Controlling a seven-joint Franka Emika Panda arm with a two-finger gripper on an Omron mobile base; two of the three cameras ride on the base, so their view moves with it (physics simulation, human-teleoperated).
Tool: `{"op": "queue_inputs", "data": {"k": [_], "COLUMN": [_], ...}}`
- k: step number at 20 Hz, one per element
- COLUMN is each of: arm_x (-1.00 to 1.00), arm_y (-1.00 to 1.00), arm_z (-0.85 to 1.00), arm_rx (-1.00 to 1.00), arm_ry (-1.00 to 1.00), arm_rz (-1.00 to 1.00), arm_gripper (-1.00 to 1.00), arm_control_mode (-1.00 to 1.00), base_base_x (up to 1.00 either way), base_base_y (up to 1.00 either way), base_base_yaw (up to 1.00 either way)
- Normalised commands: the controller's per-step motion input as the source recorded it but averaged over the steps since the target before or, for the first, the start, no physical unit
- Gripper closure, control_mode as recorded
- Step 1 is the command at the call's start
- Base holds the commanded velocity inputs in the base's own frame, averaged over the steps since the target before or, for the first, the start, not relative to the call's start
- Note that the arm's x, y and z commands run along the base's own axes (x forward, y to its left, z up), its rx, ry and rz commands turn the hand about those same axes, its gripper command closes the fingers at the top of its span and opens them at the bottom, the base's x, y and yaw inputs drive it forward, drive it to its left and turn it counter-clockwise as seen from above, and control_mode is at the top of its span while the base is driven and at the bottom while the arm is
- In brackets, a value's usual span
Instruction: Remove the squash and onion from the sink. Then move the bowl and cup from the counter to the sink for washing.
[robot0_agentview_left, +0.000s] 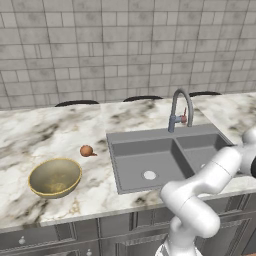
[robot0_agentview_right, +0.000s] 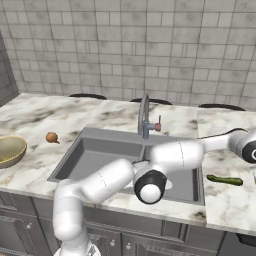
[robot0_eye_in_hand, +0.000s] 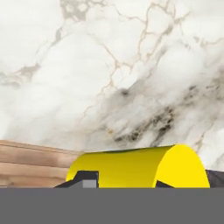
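Yellow fills the low edge of my hand view: the cup (robot0_eye_in_hand: 144, 168) sits right between my jaws, which look closed on it over the marble surface (robot0_eye_in_hand: 109, 65) by its right end. The onion (robot0_agentview_left: 86, 150) and squash (robot0_agentview_right: 225, 180) already lie out on the surface either side of the sink (robot0_agentview_left: 150, 160), and the bowl (robot0_agentview_left: 55, 177) waits near the left front edge. So I judge the cup-moving step is in hand; next I must lift it clear and carry it left over the sink's rim.
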Motion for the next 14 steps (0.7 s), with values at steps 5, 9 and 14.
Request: {"op": "queue_inputs", "data": {"k": [5,9,14], "arm_x": [-0.03,-0.04,0.0], "arm_y": [0.35,0.38,0.4], "arm_z": [0.33,0.21,0.19], "arm_rx": [0.12,0.11,0.1], "arm_ry": [-0.17,-0.15,-0.16], "arm_rz": [0.0,0.0,0.0], "arm_gripper": [1.0,1.0,1.0], "arm_control_mode": [-1.0,-1.0,-1.0], "base_base_x": [0.0,0.0,0.0], "base_base_y": [0.0,0.0,0.0], "base_base_yaw": [0.0,0.0,0.0]}}
